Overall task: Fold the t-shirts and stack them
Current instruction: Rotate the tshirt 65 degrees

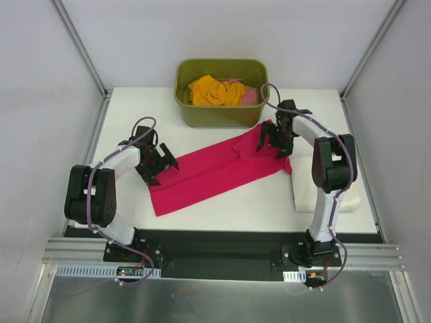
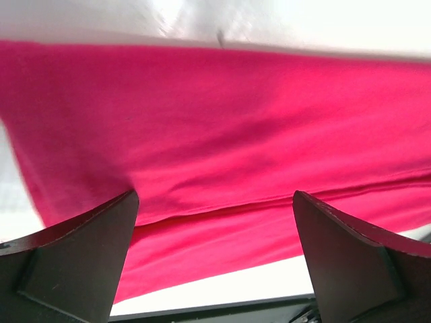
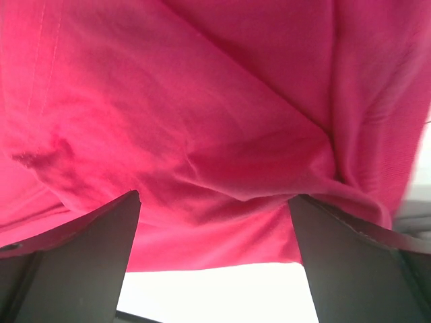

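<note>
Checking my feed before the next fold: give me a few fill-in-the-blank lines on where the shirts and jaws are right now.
1. The tub holds a salmon shirt and an ____ one.
2. Both pairs of jaws stand ____ over the crimson shirt.
3. The white shirt lies by the ____ arm.
Missing words: orange; open; right.
</note>
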Controlling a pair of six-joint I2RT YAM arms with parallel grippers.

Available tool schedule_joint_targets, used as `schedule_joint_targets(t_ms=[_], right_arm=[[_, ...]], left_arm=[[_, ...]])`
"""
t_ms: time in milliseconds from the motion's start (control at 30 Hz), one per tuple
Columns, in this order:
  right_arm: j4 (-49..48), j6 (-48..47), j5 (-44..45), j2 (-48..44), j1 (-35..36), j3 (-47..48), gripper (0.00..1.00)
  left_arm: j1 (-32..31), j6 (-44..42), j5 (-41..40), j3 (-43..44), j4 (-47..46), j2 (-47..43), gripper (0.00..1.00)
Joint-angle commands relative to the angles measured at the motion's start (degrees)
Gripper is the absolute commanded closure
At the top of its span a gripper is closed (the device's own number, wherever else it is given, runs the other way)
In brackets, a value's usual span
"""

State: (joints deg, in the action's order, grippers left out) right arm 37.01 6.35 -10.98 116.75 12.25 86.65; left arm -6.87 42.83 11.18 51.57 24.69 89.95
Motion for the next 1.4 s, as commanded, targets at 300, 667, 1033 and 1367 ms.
schedule_joint_targets(t_ms=[300, 667, 1033, 1367], right_arm=[[7.3, -17.9, -4.0, 12.5, -9.6, 19.6, 0.03], [9.4, -37.6, -11.3, 14.1, -10.4, 30.1, 0.03], [1.7, -41.4, -13.2, -16.0, -7.6, 5.7, 0.03], [-10.7, -28.3, 0.4, -39.9, 26.9, -14.6, 0.03]], left_arm=[[-9.4, 5.9, 2.4, 0.6, -0.5, 1.7, 0.01], [-9.4, 5.3, 1.9, -0.6, -0.3, 2.5, 0.01], [-9.5, 3.8, 2.5, -0.4, 0.1, -8.5, 0.01], [2.0, 1.0, -4.3, -4.4, 2.0, -16.0, 0.01]])
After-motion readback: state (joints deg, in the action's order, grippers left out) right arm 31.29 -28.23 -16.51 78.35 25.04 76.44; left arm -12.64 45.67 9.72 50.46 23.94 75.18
